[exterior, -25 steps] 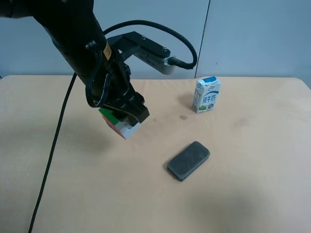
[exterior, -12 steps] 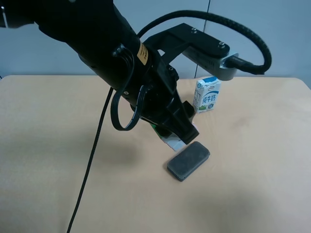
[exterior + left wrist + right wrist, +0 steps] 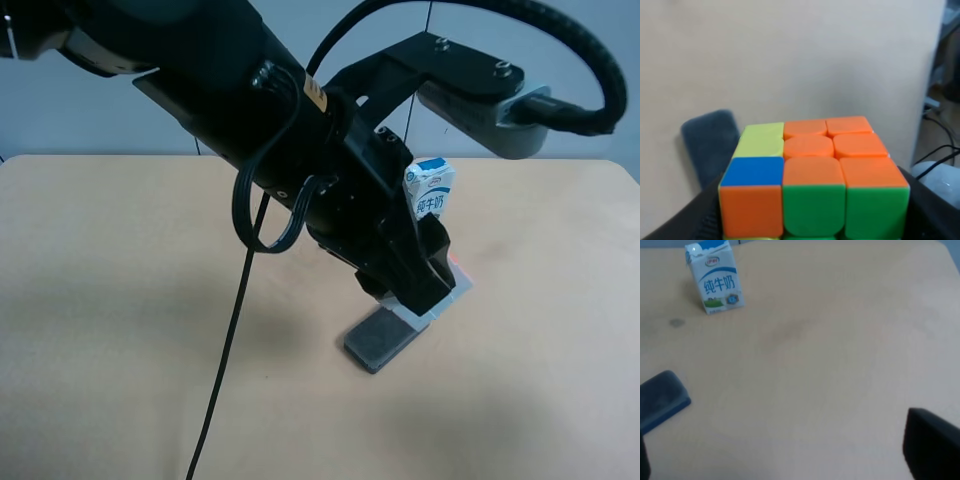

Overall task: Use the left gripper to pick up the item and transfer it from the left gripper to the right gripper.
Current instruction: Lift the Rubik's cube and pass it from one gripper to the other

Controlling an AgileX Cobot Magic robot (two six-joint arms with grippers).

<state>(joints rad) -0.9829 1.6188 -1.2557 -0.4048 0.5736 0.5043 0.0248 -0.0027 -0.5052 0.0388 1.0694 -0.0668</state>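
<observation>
The left gripper [image 3: 425,290], black jaws on the all-black arm, is shut on the puzzle cube [image 3: 812,180]. In the left wrist view the cube shows orange, green, yellow and blue stickers between the dark jaws. In the exterior high view only a pale edge of the cube [image 3: 449,294] shows under the jaws, held above the table just over the dark grey block [image 3: 378,340]. The right gripper [image 3: 785,460] is open and empty, with one black finger [image 3: 932,450] showing over bare table. The right arm is out of the exterior high view.
A white-and-blue milk carton [image 3: 430,190] stands upright behind the left gripper; it also shows in the right wrist view [image 3: 715,277]. The grey block lies flat in the right wrist view [image 3: 660,400] and left wrist view [image 3: 710,145]. The tan table [image 3: 100,300] has its edge near cables [image 3: 940,160].
The black arm has swung toward the exterior high view's right with the cube held, from left of centre to over the grey block. Block and carton have not moved.
</observation>
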